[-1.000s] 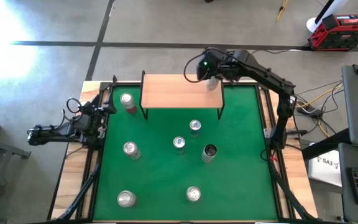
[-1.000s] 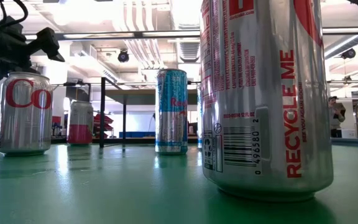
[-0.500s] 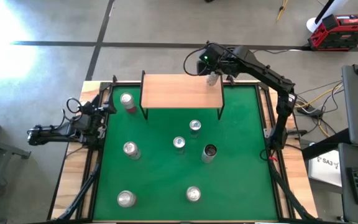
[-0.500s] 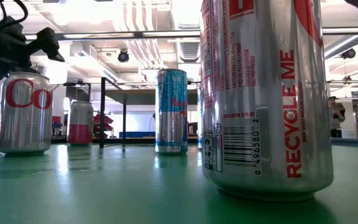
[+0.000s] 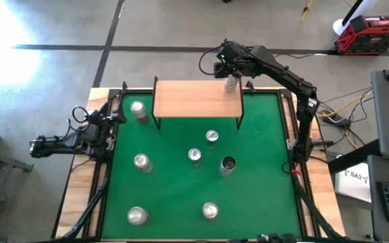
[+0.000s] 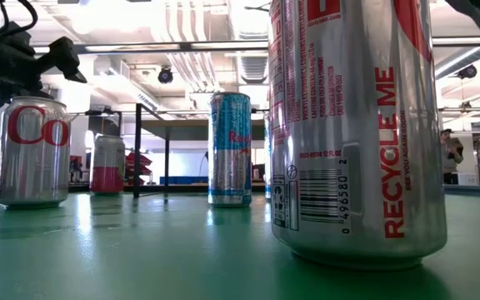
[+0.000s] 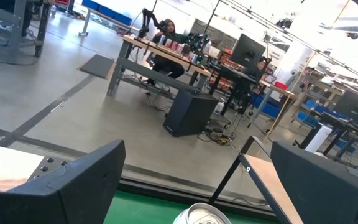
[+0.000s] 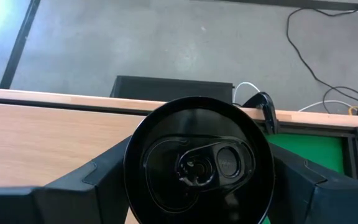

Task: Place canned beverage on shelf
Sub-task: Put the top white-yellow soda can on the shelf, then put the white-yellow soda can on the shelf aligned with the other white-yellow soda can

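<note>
A light wooden shelf on black legs stands at the far edge of the green mat. My right gripper is over the shelf's far right corner, shut on a can with a dark top. The shelf top shows beneath the can. My left gripper waits open at the table's left edge, pointing level, with nothing between its fingers. My right gripper pinches the can's side wall just under the rim, one finger on each opposite side. The fingers come slanting down from the near side. The can stands upright over the shelf's far right corner; whether its base touches the top is hidden.
Several cans stand on the mat: a pink one left of the shelf, three near the middle, and others toward the near edge. A large can fills the low view.
My right gripper has carried the can a little toward the table's far edge, along the right end of the shelf, keeping its hold and the can upright.
</note>
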